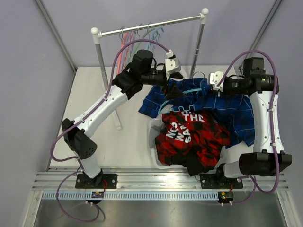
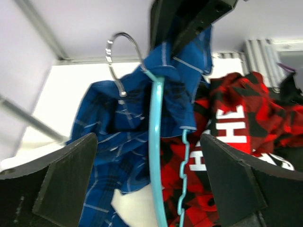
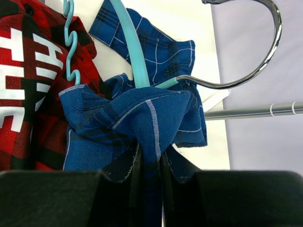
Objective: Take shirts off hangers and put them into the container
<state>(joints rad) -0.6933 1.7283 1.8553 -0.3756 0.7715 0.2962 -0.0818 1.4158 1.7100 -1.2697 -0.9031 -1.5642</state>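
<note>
Two plaid shirts show: the blue shirt (image 1: 236, 111), far right, pinched by the right gripper (image 3: 150, 161); the red shirt (image 1: 194, 135) heaped in the white mesh basket (image 1: 154, 137), maybe over a dark garment (image 1: 195, 166). The left gripper (image 2: 147, 142) gapes before one thin teal hanger (image 2: 155, 118).

You see three shirts: one blue plaid shirt (image 1: 236, 116), one red-and-black plaid shirt with white lettering (image 1: 189, 137), one black shirt (image 1: 195, 165). One teal plastic hanger with metal hook (image 2: 155, 142). Bunch of thin coloured hangers (image 1: 128, 47) on rail: too tightly packed to count. One white plastic basket (image 1: 153, 137). One white-and-steel rail (image 1: 151, 24).
</note>
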